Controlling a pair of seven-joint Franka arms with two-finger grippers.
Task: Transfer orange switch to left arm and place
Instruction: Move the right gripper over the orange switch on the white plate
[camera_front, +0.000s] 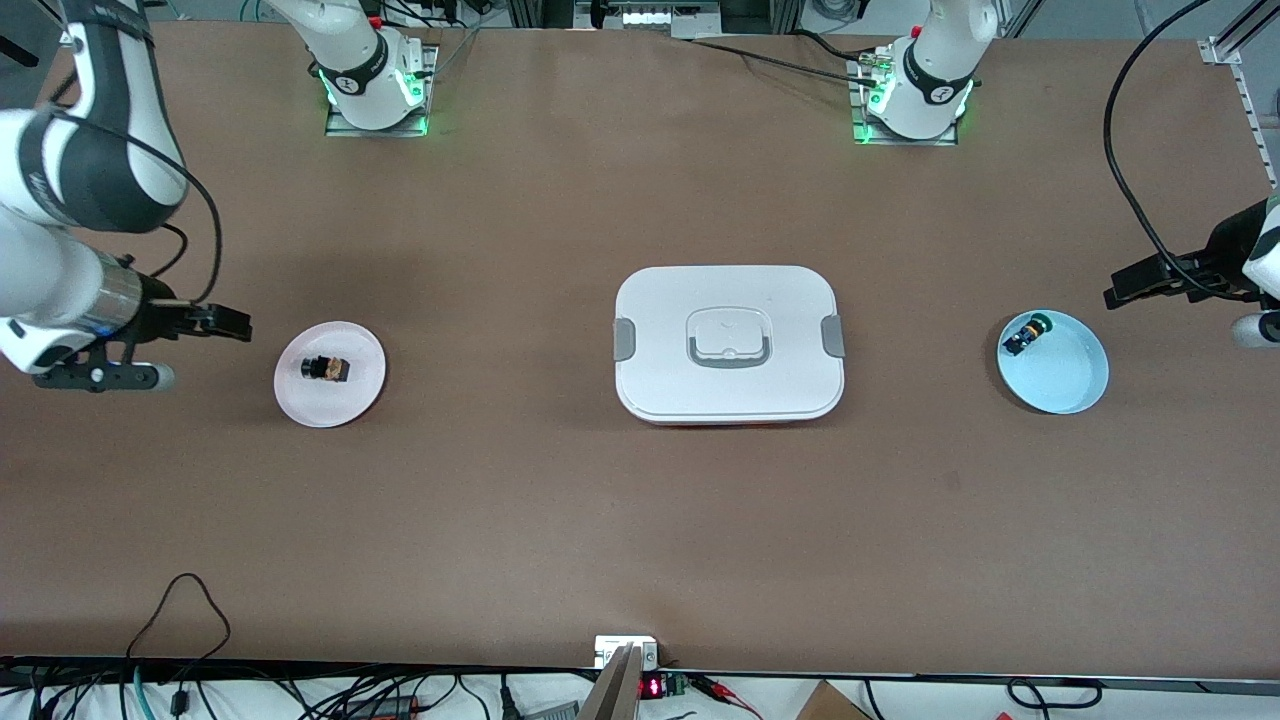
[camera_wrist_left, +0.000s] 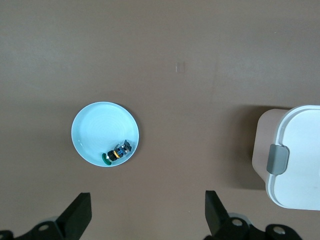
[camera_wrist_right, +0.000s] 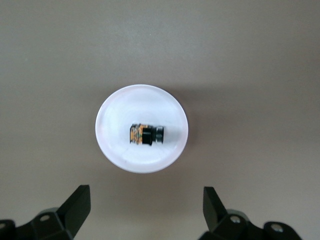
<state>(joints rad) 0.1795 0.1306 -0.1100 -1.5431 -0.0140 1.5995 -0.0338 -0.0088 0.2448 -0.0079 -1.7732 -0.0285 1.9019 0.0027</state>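
Right gripper (camera_front: 232, 322): empty, fingers apart; up over the table at the right arm's end, just beside the pink plate (camera_front: 300, 400); arm poised for the pick.
Orange switch (camera_front: 328, 369): lying on its side at the middle of the pink plate, black knob toward the right arm's end; not yet gripped.
Box (camera_front: 729, 343): lid latched, at the table's centre, between the two plates; the obstacle to clear.
Blue plate (camera_front: 1065, 375): near the left arm's end; blue-black switch (camera_front: 1022, 335) at its rim.
Left gripper (camera_front: 1118, 293): empty, fingers spread; waiting beside the blue plate.
Progress: nothing done yet; grasp, handover clear of the box and placement all remain.
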